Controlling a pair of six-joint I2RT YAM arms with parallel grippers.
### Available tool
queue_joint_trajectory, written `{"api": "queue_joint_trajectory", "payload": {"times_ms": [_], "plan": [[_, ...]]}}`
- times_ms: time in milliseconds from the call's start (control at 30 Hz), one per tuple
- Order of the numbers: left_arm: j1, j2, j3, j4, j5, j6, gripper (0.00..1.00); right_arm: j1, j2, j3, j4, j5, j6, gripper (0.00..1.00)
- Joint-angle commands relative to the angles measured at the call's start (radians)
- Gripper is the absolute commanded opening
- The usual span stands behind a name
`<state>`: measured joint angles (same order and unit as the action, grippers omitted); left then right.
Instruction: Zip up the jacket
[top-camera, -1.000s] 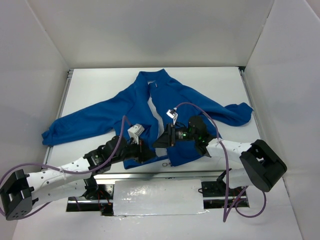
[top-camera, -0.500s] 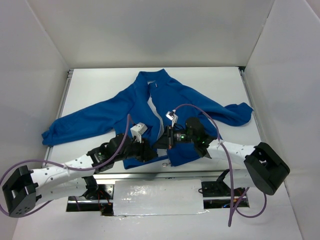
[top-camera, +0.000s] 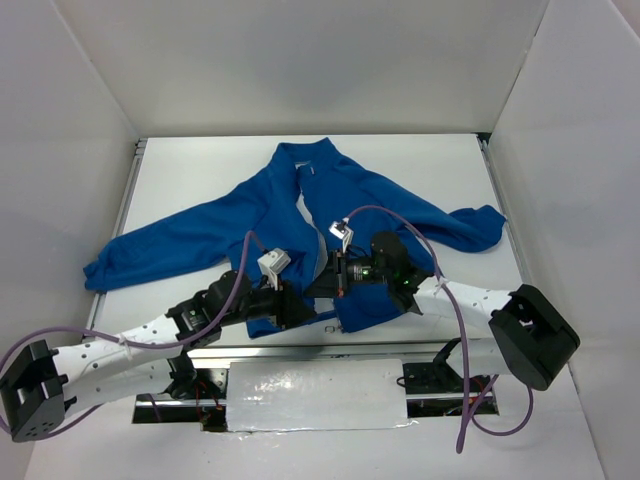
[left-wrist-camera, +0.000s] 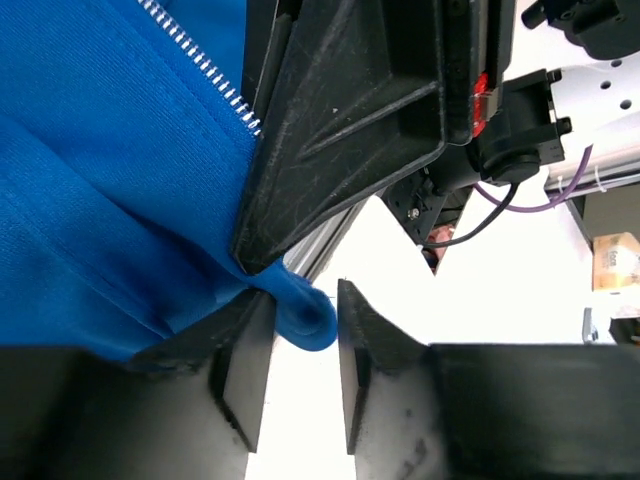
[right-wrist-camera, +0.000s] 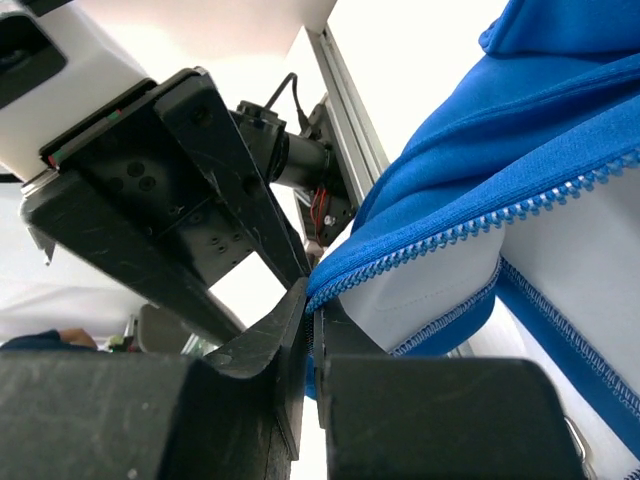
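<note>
White tabletop (top-camera: 200, 170) between white walls (top-camera: 300, 70) carries the royal-blue fleece jacket (top-camera: 350, 190), collar at 12 o'clock, hem at 6. At the hem, the left claw (left-wrist-camera: 300, 335) is closing around a rolled corner of fabric. The right claw (right-wrist-camera: 312, 305), pressed together, grips the other front's toothed edge. The zipper halves (right-wrist-camera: 520, 210) lie apart with white lining (top-camera: 306, 215) showing, so zipping seems not yet begun.

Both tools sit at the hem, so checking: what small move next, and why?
Probably ease the right tool toward the left tool to bring the two bottom zipper ends together. The jacket is open, the right tool pinches one front edge at the hem while the left is still closing around the other, and the zipper teeth are unjoined.
</note>
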<state>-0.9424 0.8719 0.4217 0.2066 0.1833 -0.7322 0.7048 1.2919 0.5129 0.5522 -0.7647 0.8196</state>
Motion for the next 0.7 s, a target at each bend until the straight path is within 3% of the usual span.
{"api": "queue_joint_trajectory", "payload": {"times_ms": [0,33,200,233,367,567,667], "plan": [[0.002,0.016,0.005,0.074,0.062,0.020,0.39,-0.017,-0.020,0.052,0.020,-0.025,-0.022,0.08],[0.002,0.019,0.000,0.076,0.068,0.020,0.31,-0.022,-0.026,0.052,0.008,-0.027,-0.025,0.09],[0.002,0.022,-0.012,0.091,0.071,0.011,0.19,-0.050,-0.040,0.056,-0.023,-0.041,-0.040,0.11],[0.002,0.024,-0.012,0.091,0.070,0.011,0.11,-0.048,-0.040,0.056,-0.023,-0.047,-0.040,0.12],[0.004,0.030,-0.006,0.100,0.071,0.013,0.00,-0.050,-0.046,0.053,-0.018,-0.071,-0.042,0.59],[0.002,0.021,0.002,0.108,0.051,0.013,0.00,-0.050,-0.088,0.010,-0.023,-0.105,-0.082,0.59],[0.004,0.016,0.003,0.103,0.044,0.005,0.00,-0.051,-0.147,-0.002,-0.136,-0.058,-0.129,0.59]]}}
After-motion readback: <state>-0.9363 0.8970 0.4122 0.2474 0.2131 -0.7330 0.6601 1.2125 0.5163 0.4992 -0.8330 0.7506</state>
